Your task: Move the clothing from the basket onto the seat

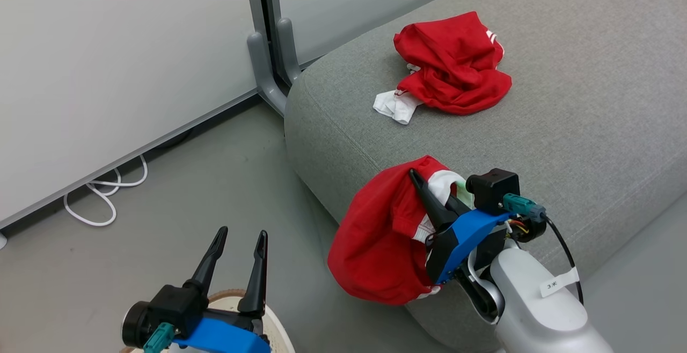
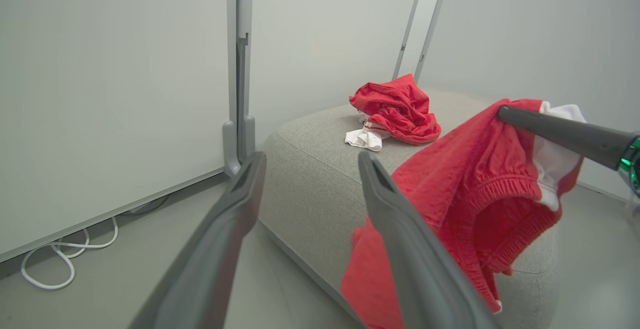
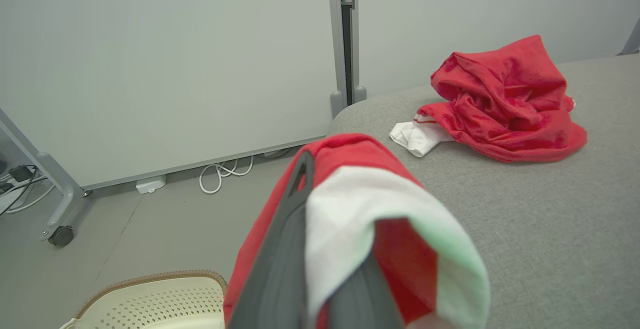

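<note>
One piece of red clothing (image 1: 453, 66) with white trim lies crumpled on the grey seat (image 1: 590, 127), toward its back. A second red garment (image 1: 375, 235) hangs over the seat's front corner, and my right gripper (image 1: 421, 184) is shut on its white-trimmed waistband. In the right wrist view that fabric (image 3: 360, 204) drapes over the dark fingers (image 3: 287, 239). My left gripper (image 1: 241, 233) stands open and holds nothing, at the lower left above the floor. Just beneath it is the basket (image 1: 232, 292), of which a brown rim and perforated cream wall (image 3: 155, 299) show; its inside is hidden.
A pale partition wall runs along the left, with a grey post and foot (image 1: 268, 63) close to the seat's corner. A white cable (image 1: 107, 197) loops on the grey floor at the wall's base. A wheeled partition foot (image 3: 62, 236) stands further left.
</note>
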